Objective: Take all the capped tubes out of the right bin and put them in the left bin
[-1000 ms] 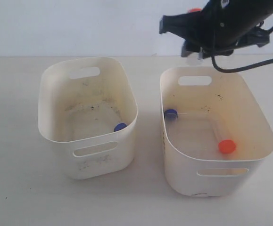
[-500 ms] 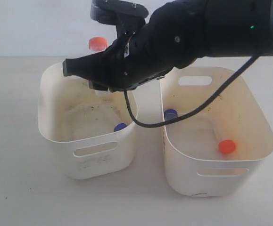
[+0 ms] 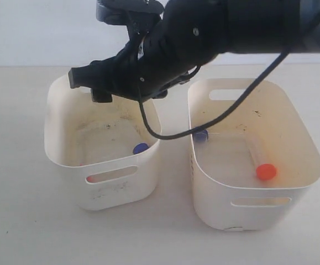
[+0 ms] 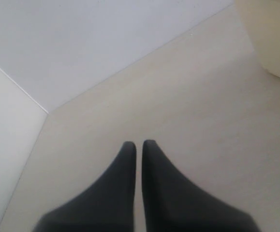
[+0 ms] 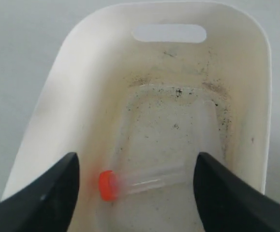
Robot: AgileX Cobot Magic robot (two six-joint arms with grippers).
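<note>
My right gripper [image 3: 88,88] hangs over the left bin [image 3: 101,196], reaching across from the right. It stands open [image 5: 136,157], with nothing between its fingers. Below it an orange-capped tube [image 5: 144,181] lies blurred inside the grimy left bin [image 5: 106,58], free of the fingers. A blue cap [image 3: 140,148] also shows in that bin. The right bin [image 3: 248,212] holds a blue-capped tube [image 3: 201,134] and an orange-capped tube [image 3: 265,171]. My left gripper [image 4: 139,143] is shut and empty over bare table; it is out of the exterior view.
The two bins stand side by side on a pale table, with a narrow gap between them. A black cable [image 3: 215,118] hangs from the right arm over the right bin's far-left corner. A cream bin wall [image 4: 275,38] shows at the edge of the left wrist view.
The right arm carried an orange-capped tube from above the right bin to over the left bin. Its jaws then opened, and the tube now lies inside the left bin.
</note>
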